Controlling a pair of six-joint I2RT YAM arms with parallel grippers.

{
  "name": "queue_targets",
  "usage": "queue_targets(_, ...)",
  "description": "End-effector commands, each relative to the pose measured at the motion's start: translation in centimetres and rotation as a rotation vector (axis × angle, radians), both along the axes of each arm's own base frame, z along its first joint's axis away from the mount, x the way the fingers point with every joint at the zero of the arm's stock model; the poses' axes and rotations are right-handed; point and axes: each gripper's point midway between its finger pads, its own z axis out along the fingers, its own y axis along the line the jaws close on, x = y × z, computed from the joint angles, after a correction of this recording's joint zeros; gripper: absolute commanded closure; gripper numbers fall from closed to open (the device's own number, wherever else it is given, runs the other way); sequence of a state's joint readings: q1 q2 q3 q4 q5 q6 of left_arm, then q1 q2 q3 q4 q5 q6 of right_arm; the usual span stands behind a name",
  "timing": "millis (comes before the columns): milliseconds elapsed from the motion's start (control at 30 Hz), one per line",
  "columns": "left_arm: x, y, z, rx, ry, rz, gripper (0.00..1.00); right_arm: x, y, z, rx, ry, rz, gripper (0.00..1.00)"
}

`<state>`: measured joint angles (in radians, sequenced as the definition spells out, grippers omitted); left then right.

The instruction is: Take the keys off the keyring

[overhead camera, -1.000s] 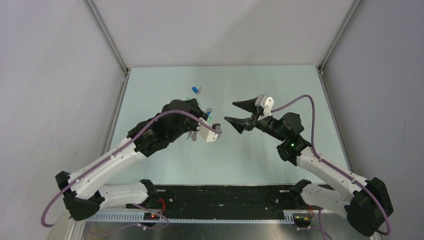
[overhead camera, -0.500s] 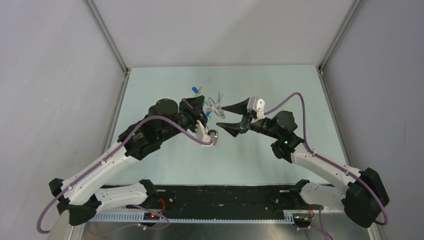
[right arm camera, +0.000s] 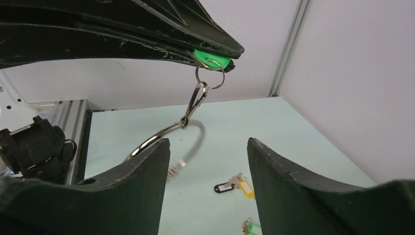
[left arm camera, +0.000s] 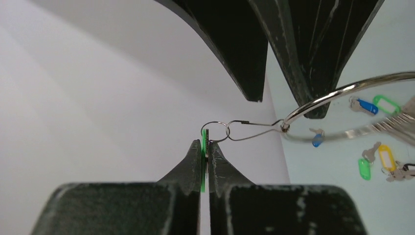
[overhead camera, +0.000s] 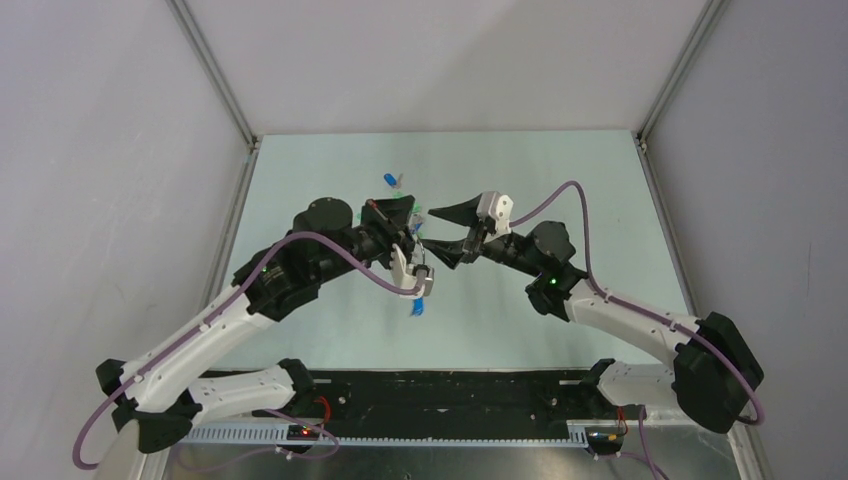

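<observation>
My left gripper point(left arm camera: 205, 144) is shut on a green tag point(left arm camera: 202, 147), pinched edge-on. A small ring and a wire clip point(left arm camera: 254, 131) link the tag to the big silver keyring point(left arm camera: 342, 92), which hangs in the air. In the right wrist view the tag point(right arm camera: 213, 58), the clip point(right arm camera: 196, 100) and the keyring point(right arm camera: 169, 133) hang just ahead of my open right gripper point(right arm camera: 208, 147). From above, the left gripper point(overhead camera: 412, 222) and the right gripper point(overhead camera: 430, 232) meet tip to tip. A blue-capped key point(overhead camera: 418, 305) shows below them; I cannot tell whether it hangs or lies.
Loose tagged keys lie on the pale green table point(overhead camera: 560, 180): a blue and green pair point(left arm camera: 372, 105), a yellow and green group point(left arm camera: 384, 161), a black and yellow pair point(right arm camera: 235, 186) and a green one point(right arm camera: 252, 227). A blue tag point(overhead camera: 390, 180) lies further back.
My right gripper has moved left, open, up to the left gripper's tips. The left gripper has swung right with the green tag and ring. The blue-capped key now shows lower.
</observation>
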<state>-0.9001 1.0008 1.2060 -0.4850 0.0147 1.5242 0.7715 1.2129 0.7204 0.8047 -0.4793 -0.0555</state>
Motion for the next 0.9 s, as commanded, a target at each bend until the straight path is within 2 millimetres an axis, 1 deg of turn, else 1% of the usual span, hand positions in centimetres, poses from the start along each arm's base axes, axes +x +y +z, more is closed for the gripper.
queue_targets(0, -1.7, -0.4, 2.4, -0.105, -0.022, -0.083, 1.00, -0.8, 0.6, 4.2, 0.094, -0.095, 0.037, 0.39)
queue_targets(167, -1.9, -0.7, 2.3, -0.111, -0.010, -0.101, 1.00, -1.0, 1.2, 4.4, 0.102, -0.100, 0.059, 0.40)
queue_targets(367, -2.0, -0.9, 2.2, -0.111, -0.004, -0.111, 1.00, -1.2, 1.3, 4.5, 0.104, -0.106, 0.069, 0.42)
queue_targets(433, -2.1, -1.0, 2.2, -0.112, -0.002, -0.117, 1.00, -1.5, 1.3, 4.6, 0.104, -0.113, 0.080, 0.45)
queue_targets(500, -2.1, -1.0, 2.2, -0.113, -0.001, -0.119, 1.00, -1.9, 1.4, 4.7, 0.101, -0.124, 0.099, 0.53)
queue_targets(600, -2.2, -1.0, 2.3, -0.116, -0.002, -0.122, 1.00, -2.4, 1.4, 4.7, 0.095, -0.133, 0.125, 0.56)
queue_targets(733, -2.4, -1.0, 2.7, -0.125, -0.005, -0.134, 1.00, -2.5, 1.4, 4.6, 0.092, -0.135, 0.132, 0.60)
queue_targets(833, -2.5, -1.1, 2.7, -0.126, -0.004, -0.140, 1.00, -2.9, 1.4, 4.7, 0.090, -0.143, 0.149, 0.69)
queue_targets(867, -2.5, -1.1, 2.7, -0.125, -0.005, -0.139, 1.00, -3.0, 1.4, 4.7, 0.089, -0.146, 0.154, 0.70)
